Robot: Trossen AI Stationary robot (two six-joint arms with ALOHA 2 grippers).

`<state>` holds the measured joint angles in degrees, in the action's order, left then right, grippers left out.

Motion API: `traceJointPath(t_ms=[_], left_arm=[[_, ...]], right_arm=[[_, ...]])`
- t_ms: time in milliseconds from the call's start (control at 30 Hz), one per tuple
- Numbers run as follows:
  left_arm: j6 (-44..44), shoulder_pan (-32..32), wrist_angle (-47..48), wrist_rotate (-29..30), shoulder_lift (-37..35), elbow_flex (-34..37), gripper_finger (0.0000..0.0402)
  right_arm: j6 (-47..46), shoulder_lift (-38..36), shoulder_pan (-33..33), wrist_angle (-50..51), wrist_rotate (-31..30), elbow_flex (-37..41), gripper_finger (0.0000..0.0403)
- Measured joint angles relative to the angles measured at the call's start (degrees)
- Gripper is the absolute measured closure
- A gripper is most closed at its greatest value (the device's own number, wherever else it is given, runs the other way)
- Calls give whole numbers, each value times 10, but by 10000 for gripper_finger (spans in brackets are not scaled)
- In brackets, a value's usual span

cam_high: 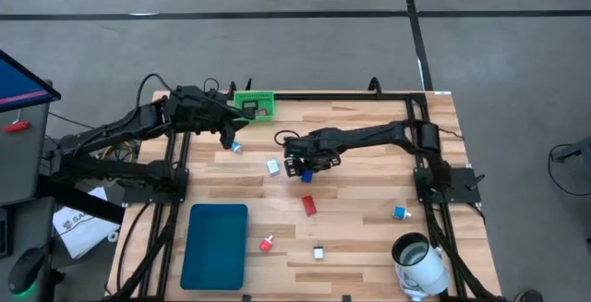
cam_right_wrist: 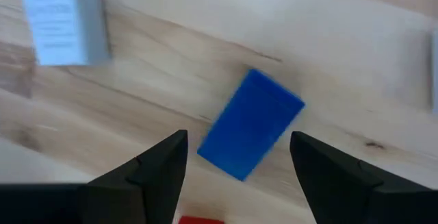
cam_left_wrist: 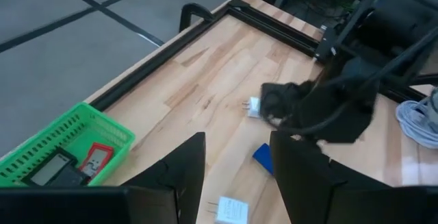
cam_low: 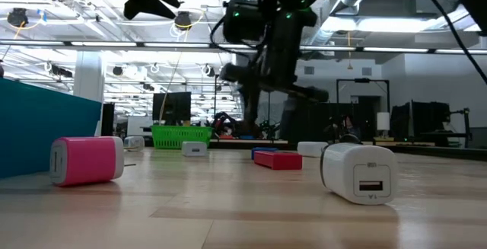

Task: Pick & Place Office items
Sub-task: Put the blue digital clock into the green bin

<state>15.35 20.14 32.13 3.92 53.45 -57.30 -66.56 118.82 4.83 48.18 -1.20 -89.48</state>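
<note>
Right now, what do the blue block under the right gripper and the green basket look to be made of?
Blue block: apparently smooth matte plastic, uniform colour, crisp edges; could be rubber. Green basket: moulded plastic, its walls an open lattice of thin ribs. Right gripper hovers open above the block.

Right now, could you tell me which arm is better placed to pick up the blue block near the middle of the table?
Probably the right. The right gripper hangs over the blue block with fingers open on either side. The left gripper sits farther off, beside the green basket.
</note>
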Motion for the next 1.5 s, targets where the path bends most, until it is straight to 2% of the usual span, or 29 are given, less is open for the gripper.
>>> traceJointPath(t_ms=[267, 1133, 1500], left_arm=[[0, 0, -1, -10, 0, 0, 242], [12, 0, -4, -19, -1, 0, 242], [16, 0, -18, -33, -1, 0, 242]], right_arm=[[-7, 35, -10, 24, 13, -18, 152], [-23, 11, -26, 55, -45, -1, 152], [-41, 14, -29, 46, -39, -1, 152]])
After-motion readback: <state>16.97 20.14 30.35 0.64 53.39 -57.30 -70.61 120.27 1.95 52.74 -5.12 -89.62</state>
